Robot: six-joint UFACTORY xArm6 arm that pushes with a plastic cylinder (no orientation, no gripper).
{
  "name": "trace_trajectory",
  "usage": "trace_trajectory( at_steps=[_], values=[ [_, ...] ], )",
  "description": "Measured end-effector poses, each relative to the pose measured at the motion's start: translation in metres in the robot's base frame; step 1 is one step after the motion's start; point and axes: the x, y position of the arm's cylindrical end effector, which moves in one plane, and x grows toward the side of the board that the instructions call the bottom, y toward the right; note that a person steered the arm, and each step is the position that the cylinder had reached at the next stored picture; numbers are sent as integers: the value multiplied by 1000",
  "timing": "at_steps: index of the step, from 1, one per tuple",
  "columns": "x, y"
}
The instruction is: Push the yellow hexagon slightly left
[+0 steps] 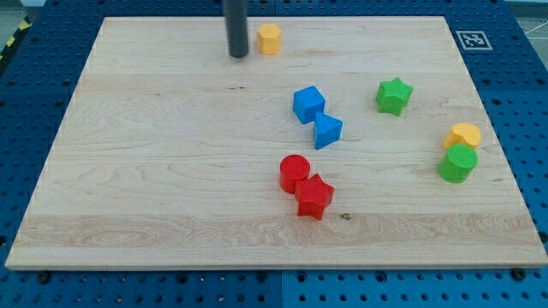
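Observation:
The yellow hexagon (270, 38) sits near the top edge of the wooden board (154, 171), a little left of the view's middle. My tip (238, 55) rests on the board just left of the hexagon, a small gap apart from it. The dark rod rises out of the view's top.
A blue cube (308, 103) and a blue triangular block (327, 130) touch at mid-board. A red cylinder (294, 172) and a red star (314, 197) touch below them. A green star (394, 95) lies at the right. A yellow block (463, 135) and a green cylinder (458, 163) lie near the right edge.

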Motion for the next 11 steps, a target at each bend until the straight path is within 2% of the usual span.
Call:
trace_trajectory(
  at_steps=[1,2,3,4,5,8,10,11],
  values=[
    [37,22],
    [44,62],
    [35,116],
    [-6,137],
    [-6,134],
    [-29,22],
    [-6,57],
    [-22,54]
  ],
)
